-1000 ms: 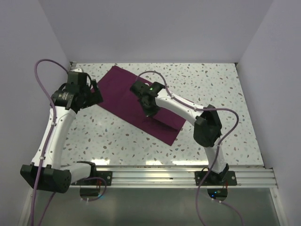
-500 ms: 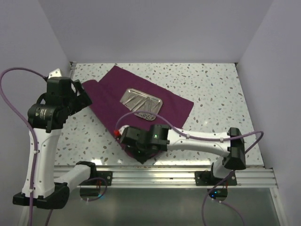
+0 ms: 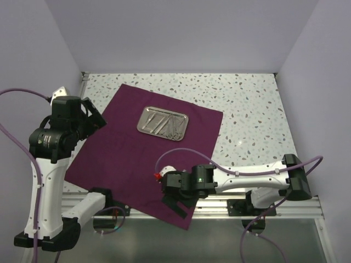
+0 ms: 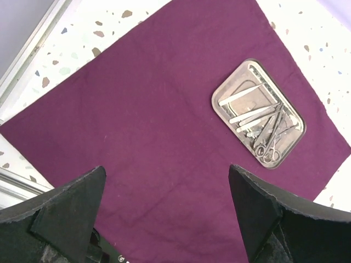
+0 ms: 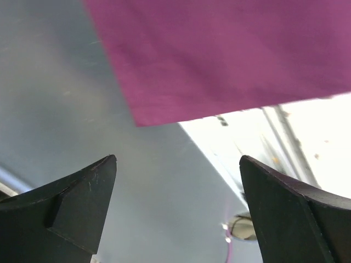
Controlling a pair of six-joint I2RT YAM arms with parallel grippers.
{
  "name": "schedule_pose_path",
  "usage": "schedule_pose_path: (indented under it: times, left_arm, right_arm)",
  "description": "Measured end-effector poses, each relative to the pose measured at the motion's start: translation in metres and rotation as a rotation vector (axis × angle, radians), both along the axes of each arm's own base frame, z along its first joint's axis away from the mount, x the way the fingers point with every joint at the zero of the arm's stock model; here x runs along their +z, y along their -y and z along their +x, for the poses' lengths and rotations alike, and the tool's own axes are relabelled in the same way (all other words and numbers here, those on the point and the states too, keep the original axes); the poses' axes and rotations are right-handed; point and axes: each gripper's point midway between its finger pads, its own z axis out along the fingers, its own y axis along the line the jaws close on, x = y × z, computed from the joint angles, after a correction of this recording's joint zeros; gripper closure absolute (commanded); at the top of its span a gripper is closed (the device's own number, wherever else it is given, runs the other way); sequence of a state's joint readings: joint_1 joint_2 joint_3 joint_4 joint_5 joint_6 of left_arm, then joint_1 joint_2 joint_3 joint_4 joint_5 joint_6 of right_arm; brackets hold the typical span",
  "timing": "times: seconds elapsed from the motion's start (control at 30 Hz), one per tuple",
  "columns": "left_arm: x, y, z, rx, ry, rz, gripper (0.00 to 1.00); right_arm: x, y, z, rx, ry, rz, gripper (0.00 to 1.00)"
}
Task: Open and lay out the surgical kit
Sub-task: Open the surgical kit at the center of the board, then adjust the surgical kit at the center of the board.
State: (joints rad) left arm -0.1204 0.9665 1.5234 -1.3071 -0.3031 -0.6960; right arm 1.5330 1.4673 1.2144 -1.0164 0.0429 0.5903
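The surgical kit's dark purple cloth [image 3: 118, 159] lies spread flat on the speckled table. Its near corner [image 3: 184, 222] hangs over the front rail. A shiny steel tray [image 3: 163, 123] sits on the cloth's far part, with scissors, forceps and tweezers [image 4: 262, 123] lying inside the tray [image 4: 225, 93]. My left gripper [image 3: 94, 116] hovers open above the cloth's left edge; in its wrist view the gripper [image 4: 166, 170] has the flat cloth [image 4: 153, 109] and the tray before it. My right gripper [image 3: 176, 207] is open just over the hanging corner [image 5: 219, 55], and this gripper [image 5: 178, 159] holds nothing.
An aluminium rail [image 3: 274, 205] runs along the near table edge, with grey floor [image 5: 82, 109] below it. Pale walls close in the table on the left, back and right. Purple cables loop off both arms.
The cloth has gone from folded to fully spread, pulled toward the near edge, and the tray is uncovered. The right gripper has let go of the corner. The left arm drew back left.
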Motion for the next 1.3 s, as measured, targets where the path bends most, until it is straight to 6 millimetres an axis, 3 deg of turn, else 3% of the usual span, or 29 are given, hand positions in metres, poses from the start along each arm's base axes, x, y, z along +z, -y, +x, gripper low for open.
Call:
schedule_pose_path:
  times: [0.17, 0.3, 0.43, 0.5, 0.63, 0.9, 1.13, 1.3]
  left_arm:
    - [-0.012, 0.003, 0.014, -0.006, -0.053, 0.003, 0.03]
    - [-0.028, 0.004, 0.026, -0.029, -0.106, 0.025, 0.02]
    - [-0.044, 0.004, 0.043, -0.069, -0.153, 0.067, 0.02]
    - [-0.052, 0.005, 0.052, -0.092, -0.175, 0.086, 0.02]
    - [-0.062, 0.01, 0.072, -0.146, -0.193, 0.105, 0.02]
    - [-0.077, 0.026, 0.095, -0.242, -0.157, 0.074, 0.02]
    - [-0.106, 0.034, 0.09, -0.281, -0.21, 0.046, 0.02]
    - [-0.109, 0.035, 0.09, -0.293, -0.211, 0.048, 0.02]
  right_arm:
    - [0.022, 0.002, 0.031, -0.11, 0.092, -0.013, 0.01]
    - [0.028, 0.01, 0.098, -0.383, 0.075, 0.021, 0.02]
    - [0.025, 0.052, 0.178, -0.717, 0.064, 0.045, 0.02]
    - [0.023, 0.07, 0.208, -0.833, 0.071, 0.036, 0.02]
    - [0.015, 0.085, 0.261, -0.972, 0.066, 0.018, 0.06]
    - [-0.031, 0.128, 0.373, -1.209, 0.046, -0.066, 0.09]
    - [-0.051, 0.147, 0.418, -1.271, 0.065, -0.11, 0.09]
    - [-0.062, 0.157, 0.43, -1.292, 0.08, -0.153, 0.1]
